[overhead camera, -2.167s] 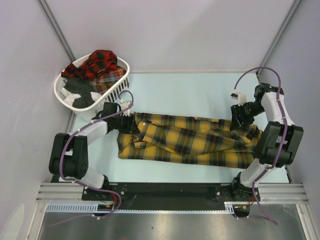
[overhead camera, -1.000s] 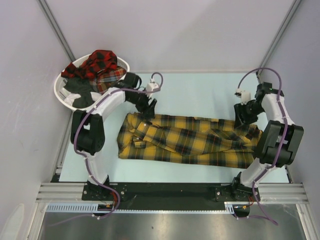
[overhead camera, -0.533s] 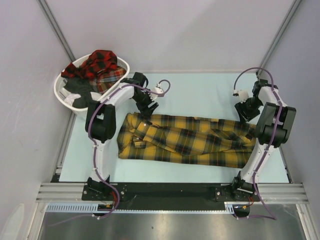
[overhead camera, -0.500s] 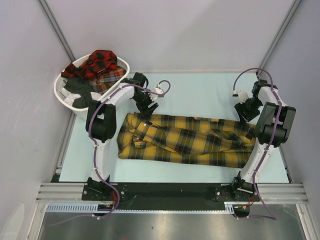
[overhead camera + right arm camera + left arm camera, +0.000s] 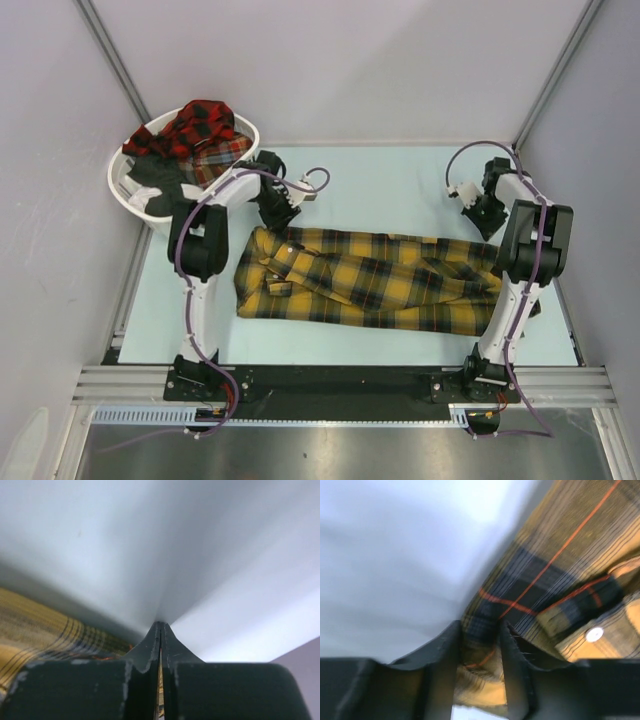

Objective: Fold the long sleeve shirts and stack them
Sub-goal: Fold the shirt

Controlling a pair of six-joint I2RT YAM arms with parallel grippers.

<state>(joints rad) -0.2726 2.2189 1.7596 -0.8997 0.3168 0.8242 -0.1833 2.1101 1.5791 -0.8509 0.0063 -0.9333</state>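
A mustard-yellow plaid long sleeve shirt [image 5: 375, 280] lies stretched left to right across the pale table, collar end at the left. My left gripper [image 5: 275, 220] is at its far left corner. In the left wrist view the gripper [image 5: 480, 630] is still partly open over bunched yellow cloth [image 5: 555, 580] that fills the gap between its fingers. My right gripper [image 5: 491, 230] is at the shirt's far right end. In the right wrist view that gripper [image 5: 161, 625] has its jaws pressed together, with a thin strip of yellow cloth between them. Red-and-black plaid shirts [image 5: 200, 125] sit in the basket.
A white laundry basket [image 5: 115, 180] stands at the far left corner, heaped with red plaid and dark clothing. Grey walls close in the left, right and back sides. A black rail [image 5: 330, 380] with both arm bases runs along the near edge.
The right gripper has closed at the shirt's far edge. The left wrist shifted slightly left over the collar corner. The right wrist swung further back and left, above the shirt's right end.
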